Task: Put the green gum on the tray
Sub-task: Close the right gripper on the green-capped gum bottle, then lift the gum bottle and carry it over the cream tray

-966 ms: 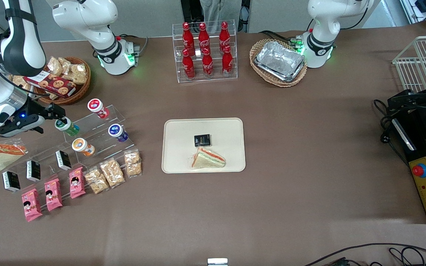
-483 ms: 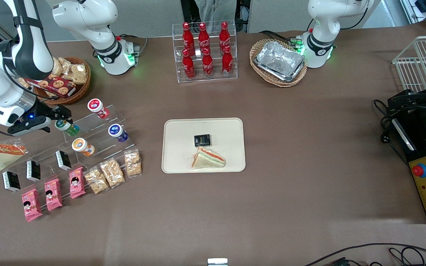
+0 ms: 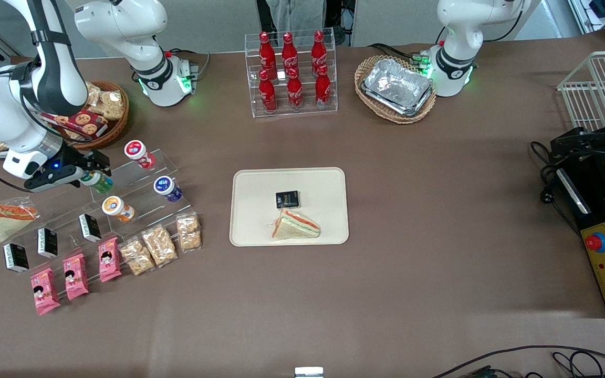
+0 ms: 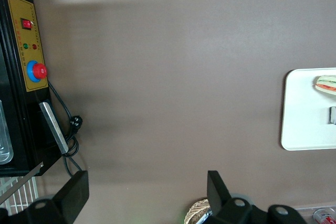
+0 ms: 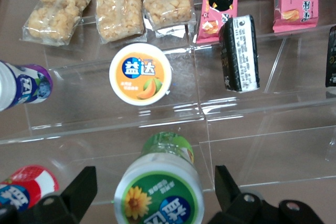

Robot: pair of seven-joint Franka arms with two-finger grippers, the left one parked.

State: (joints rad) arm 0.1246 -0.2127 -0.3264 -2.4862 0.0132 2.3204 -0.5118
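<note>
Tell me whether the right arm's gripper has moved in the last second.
Yes. In the front view the gripper has shifted toward the tray's end of the clear display stand and now straddles the green gum, open.

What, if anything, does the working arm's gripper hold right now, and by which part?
Nothing is held yet. The open gripper straddles the small green-bodied gum bottle with the white lid on the clear acrylic stepped shelf, its fingers clear of the lid's sides.

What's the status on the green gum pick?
Pincer open, straddling the green gum on the clear rack, not yet gripped. Tray holds a sandwich and a black packet, bare space left. Nothing in the way.
</note>
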